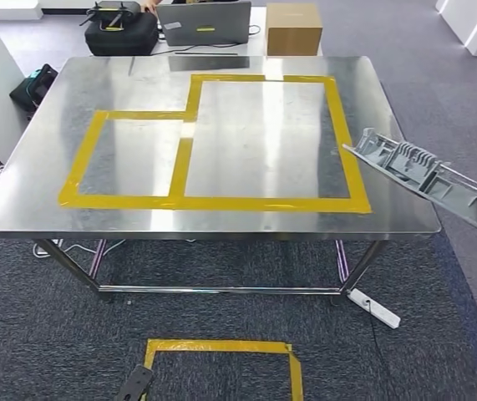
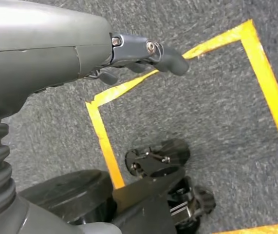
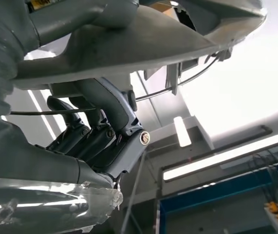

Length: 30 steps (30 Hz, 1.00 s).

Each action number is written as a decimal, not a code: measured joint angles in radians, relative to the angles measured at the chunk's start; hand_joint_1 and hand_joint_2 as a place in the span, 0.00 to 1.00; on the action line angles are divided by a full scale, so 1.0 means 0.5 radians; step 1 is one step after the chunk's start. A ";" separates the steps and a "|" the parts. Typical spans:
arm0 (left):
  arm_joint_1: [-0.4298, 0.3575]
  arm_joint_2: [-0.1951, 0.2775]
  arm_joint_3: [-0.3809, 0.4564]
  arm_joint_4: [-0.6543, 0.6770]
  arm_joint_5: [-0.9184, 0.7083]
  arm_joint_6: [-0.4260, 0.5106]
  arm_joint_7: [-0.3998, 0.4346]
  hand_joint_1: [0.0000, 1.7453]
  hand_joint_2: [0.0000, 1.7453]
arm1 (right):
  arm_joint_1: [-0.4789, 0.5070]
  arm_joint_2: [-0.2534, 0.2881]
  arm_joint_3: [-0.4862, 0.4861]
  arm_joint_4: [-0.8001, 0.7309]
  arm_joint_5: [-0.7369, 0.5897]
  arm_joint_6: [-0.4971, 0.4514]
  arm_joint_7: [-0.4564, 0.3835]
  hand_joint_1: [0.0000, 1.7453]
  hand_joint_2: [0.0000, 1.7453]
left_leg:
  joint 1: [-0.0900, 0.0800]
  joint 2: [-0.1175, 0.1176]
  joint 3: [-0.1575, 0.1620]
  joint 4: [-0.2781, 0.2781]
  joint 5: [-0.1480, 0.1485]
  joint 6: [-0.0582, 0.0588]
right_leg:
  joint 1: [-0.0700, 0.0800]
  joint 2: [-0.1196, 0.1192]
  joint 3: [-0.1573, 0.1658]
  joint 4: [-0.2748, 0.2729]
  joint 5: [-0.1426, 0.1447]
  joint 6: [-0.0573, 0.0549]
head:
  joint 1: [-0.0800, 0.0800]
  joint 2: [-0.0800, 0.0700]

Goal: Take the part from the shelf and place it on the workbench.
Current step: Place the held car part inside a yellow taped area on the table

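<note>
My right hand (image 3: 93,131) holds the long grey part (image 1: 424,171) from below, over the workbench's (image 1: 223,217) right edge. It points up-left toward the table, its near end cut off. My left hand (image 2: 144,53) hangs over the carpet, holding nothing, fingers partly curled.

The left hand (image 2: 144,56) hangs over grey carpet (image 2: 211,122), holding nothing, its dark fingers (image 2: 166,58) stretched out and slightly curled. Below it, yellow tape (image 2: 104,139) marks a square outline on the carpet, and one fingertip overlaps the tape line.
</note>
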 joint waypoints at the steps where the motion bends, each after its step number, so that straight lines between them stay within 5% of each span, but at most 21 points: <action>1: -0.001 0.000 0.000 0.000 -0.001 0.000 0.000 0.00 1.00 | 0.000 -0.003 0.000 -0.001 0.002 0.000 0.001 1.00 1.00 | -0.001 0.002 0.002 -0.001 -0.004 0.012 | 0.000 0.003 0.007 -0.001 0.020 0.001 | -0.001 0.000; 4: -0.002 0.000 0.001 0.000 -0.005 0.000 0.000 0.00 1.00 | 0.005 -0.008 -0.001 -0.002 0.007 -0.001 0.004 1.00 1.00 | -0.003 0.004 0.008 -0.013 -0.007 0.064 | -0.002 0.010 0.005 -0.005 0.031 0.012 | -0.007 0.000; 8: -0.002 0.000 0.001 0.000 -0.008 -0.008 0.000 0.00 1.00 | 0.014 -0.010 -0.001 -0.002 0.018 0.003 0.007 1.00 1.00 | -0.002 0.004 0.010 -0.031 -0.005 0.056 | 0.000 0.010 0.000 -0.005 0.023 0.001 | -0.008 0.000; 13: -0.001 -0.001 0.001 0.000 -0.024 -0.026 -0.001 0.00 1.00 | 0.022 -0.023 0.000 -0.002 0.028 0.027 0.019 1.00 1.00 | 0.002 0.004 0.010 -0.041 -0.004 -0.002 | 0.002 0.009 -0.002 -0.003 0.019 -0.006 | -0.007 0.000; 18: -0.007 -0.006 0.001 -0.001 -0.036 -0.034 -0.003 0.00 1.00 | 0.026 -0.045 0.002 -0.001 0.034 0.037 0.029 1.00 1.00 | 0.004 0.008 0.036 -0.107 0.028 0.035 | -0.005 0.008 -0.010 -0.017 0.023 0.026 | -0.006 0.000; 22: -0.012 -0.013 0.001 -0.001 -0.046 -0.044 -0.005 0.00 1.00 | 0.029 -0.055 0.011 0.002 0.035 0.039 0.032 1.00 1.00 | 0.023 0.013 0.067 -0.145 0.038 0.036 | -0.017 0.005 -0.237 0.409 -0.157 0.057 | 0.001 0.000; 23: -0.011 -0.014 0.001 -0.001 -0.047 -0.046 -0.005 0.00 1.00 | 0.031 -0.055 0.015 0.003 0.035 0.040 0.032 1.00 1.00 | 0.026 0.013 0.073 -0.142 0.030 0.031 | -0.024 0.004 -0.280 0.484 -0.165 0.068 | 0.000 0.000; 25: -0.008 -0.016 0.001 -0.001 -0.048 -0.046 -0.005 0.00 1.00 | 0.032 -0.056 0.020 0.004 0.035 0.040 0.032 1.00 1.00 | 0.042 0.010 0.093 -0.129 0.006 0.009 | -0.042 0.002 -0.247 0.397 -0.064 0.097 | 0.000 0.000; 27: -0.009 -0.013 0.001 -0.001 -0.048 -0.046 -0.005 0.00 1.00 | 0.029 -0.056 0.027 0.007 0.035 0.042 0.033 1.00 1.00 | 0.058 0.006 0.109 -0.094 -0.038 -0.026 | -0.060 0.000 -0.116 0.148 0.049 0.135 | 0.008 0.000; 29: -0.013 -0.008 0.001 -0.001 -0.049 -0.046 -0.005 0.00 1.00 | 0.028 -0.058 0.035 0.011 0.035 0.042 0.035 1.00 1.00 | 0.056 0.003 0.102 -0.056 -0.074 -0.054 | -0.064 0.009 -0.045 0.029 0.054 0.117 | 0.014 0.000; 30: -0.014 -0.006 0.001 -0.001 -0.049 -0.047 -0.005 0.00 1.00 | 0.028 -0.058 0.038 0.015 0.036 0.043 0.035 1.00 1.00 | 0.052 0.002 0.095 -0.048 -0.083 -0.061 | -0.061 0.015 -0.043 0.034 0.032 0.091 | 0.012 0.000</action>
